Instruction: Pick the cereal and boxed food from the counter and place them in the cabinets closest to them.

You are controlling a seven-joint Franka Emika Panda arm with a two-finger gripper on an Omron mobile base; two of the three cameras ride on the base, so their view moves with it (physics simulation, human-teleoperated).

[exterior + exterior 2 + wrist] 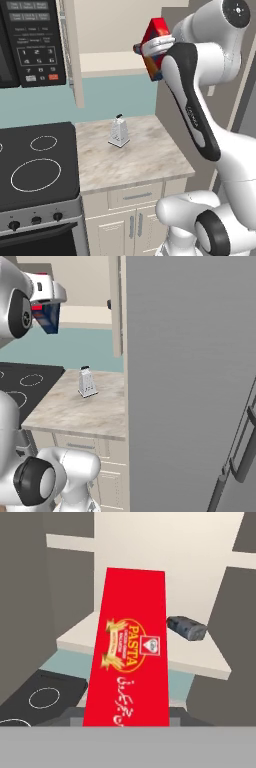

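My gripper (158, 46) is shut on the boxed food (153, 35), a small box with a red "PASTA" face and dark blue sides, held high in the air. It hangs just in front of the open wall cabinet, level with its cream shelf (107, 63). From the right, the box (48, 317) shows blue below the hand (46, 292). Seen from the hand, the red face (129, 662) points back toward the hand. The cereal is out of view. The beige marbled counter (142, 160) lies well below.
A silver grater (119, 131) stands on the counter. A small dark grey object (186, 628) lies on the shelf. The open cabinet door (73, 55) hangs at the left, with a microwave (30, 40) and black stove top (35, 165) beyond. A tall grey panel (190, 381) stands at the right.
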